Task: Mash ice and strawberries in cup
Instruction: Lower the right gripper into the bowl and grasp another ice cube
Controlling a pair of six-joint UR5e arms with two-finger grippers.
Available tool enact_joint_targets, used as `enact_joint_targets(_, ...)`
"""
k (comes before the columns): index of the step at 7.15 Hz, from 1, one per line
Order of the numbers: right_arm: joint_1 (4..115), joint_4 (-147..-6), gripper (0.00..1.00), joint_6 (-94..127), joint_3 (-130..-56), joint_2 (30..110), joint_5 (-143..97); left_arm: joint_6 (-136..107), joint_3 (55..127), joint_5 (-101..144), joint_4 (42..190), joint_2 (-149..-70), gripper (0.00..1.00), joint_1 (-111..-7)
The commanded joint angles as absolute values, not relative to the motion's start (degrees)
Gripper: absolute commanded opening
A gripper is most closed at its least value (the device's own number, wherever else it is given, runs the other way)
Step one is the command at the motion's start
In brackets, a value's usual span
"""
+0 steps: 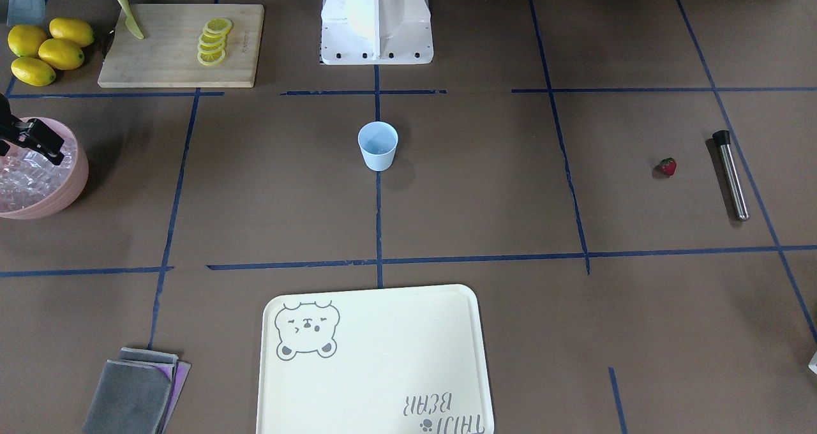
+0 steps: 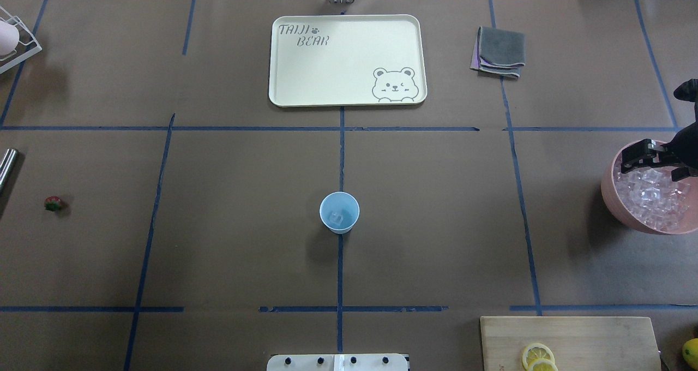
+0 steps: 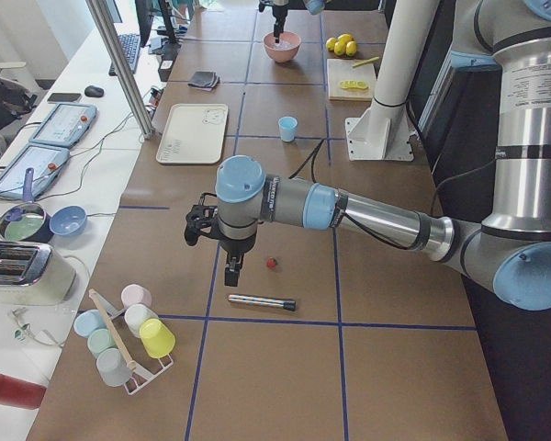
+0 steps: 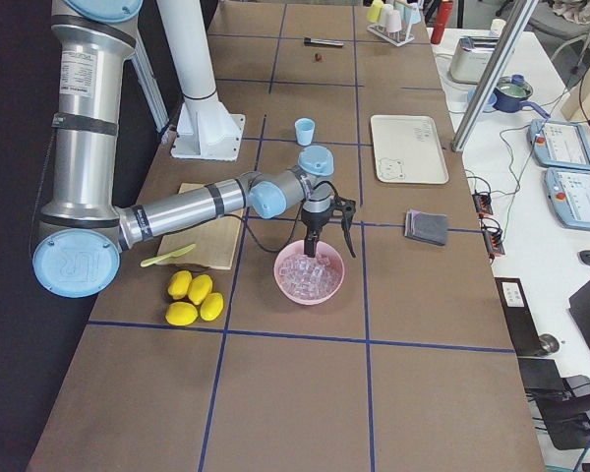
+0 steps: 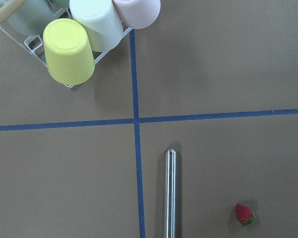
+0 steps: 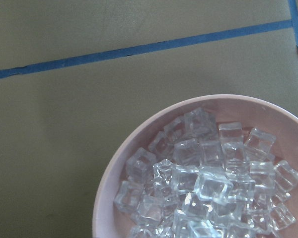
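Two right fingers (image 2: 637,153) apart over ice (image 2: 651,193)

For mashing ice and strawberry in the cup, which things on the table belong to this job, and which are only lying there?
For the job:
cup
ice in the pink bowl
strawberry
steel rod, probably the masher

Lying about:
lemons
cutting board with lemon slices
knife
tray
folded cloths
spare cups
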State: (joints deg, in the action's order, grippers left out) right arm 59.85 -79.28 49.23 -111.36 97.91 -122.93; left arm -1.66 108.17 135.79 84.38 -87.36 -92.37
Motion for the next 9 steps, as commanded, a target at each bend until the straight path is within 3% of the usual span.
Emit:
enact_joint_targets(1,59.9,-79.3,0.89,46.9,-110.7,99.0,-122.9,-2.0,108.5,135.8,84.4,-87.4,1.00,-92.4)
enact_joint_targets(4,59.8,-79.3,0.80,46.3,-109.6,98.8,-122.9,-2.0,108.5,135.8,84.4,-87.4,1.00,-92.4)
enact_joint_targets(9,58.3,-79.3,0.74,46.3,-107.8,98.2,-123.0,-2.0,108.5,135.8,84.4,-87.4,1.00,-92.4)
